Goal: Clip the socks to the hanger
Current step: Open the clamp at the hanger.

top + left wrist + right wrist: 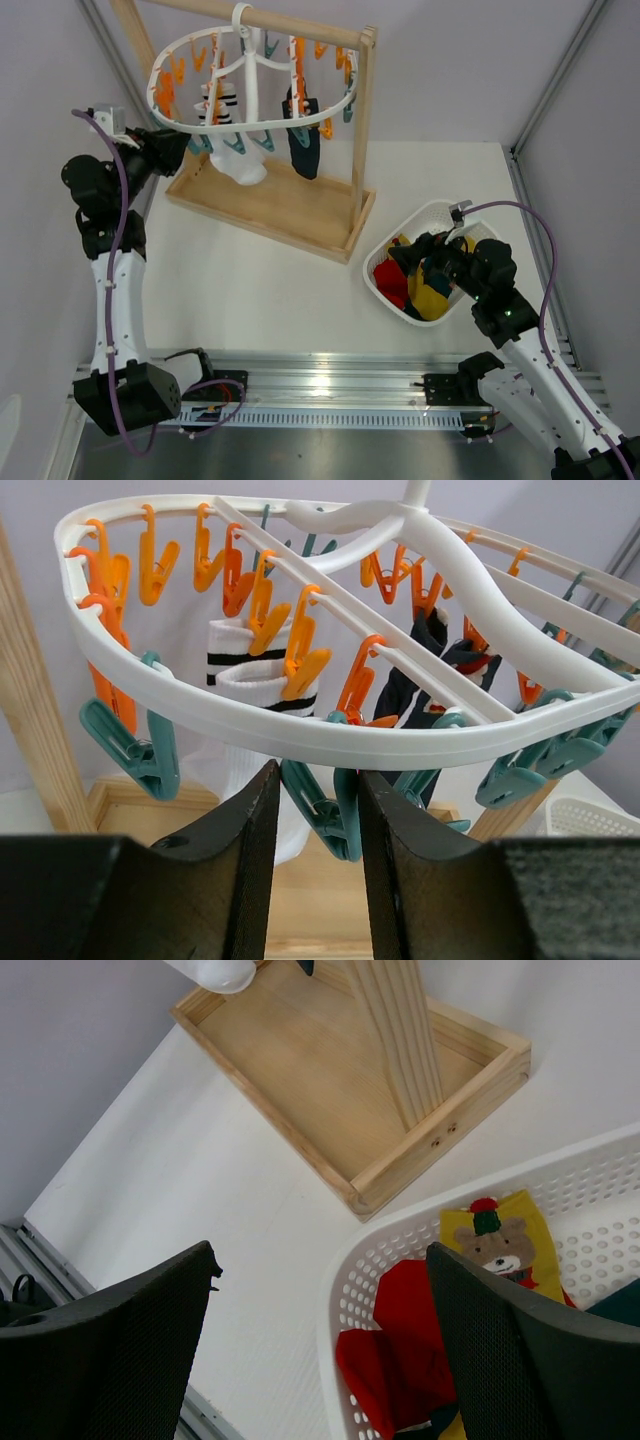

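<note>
the hanger [240,128] hangs by its hook from the top bar of the wooden rack [290,215], toward 11 o'clock on the table [260,300] in the top view. a white black-striped sock [228,105] and a navy sock [303,145] are clipped under it, the navy one at 3 o'clock of the striped one. orange and teal pegs dangle all round the ring.

the left gripper [318,780] is raised at the ring's 8 o'clock side. its fingers [250,830] stand narrowly apart under the rim, with a teal peg [335,815] between them. i cannot tell whether they pinch it or only flank it.

the other socks lie in the white basket [420,212] at 4 o'clock on the table: a red sock [410,1330] and a yellow sock [520,1230] with a bear on it, touching. the right gripper [320,1255] hovers over the basket's 9 o'clock rim, released, jaws wide and holding nothing.
</note>
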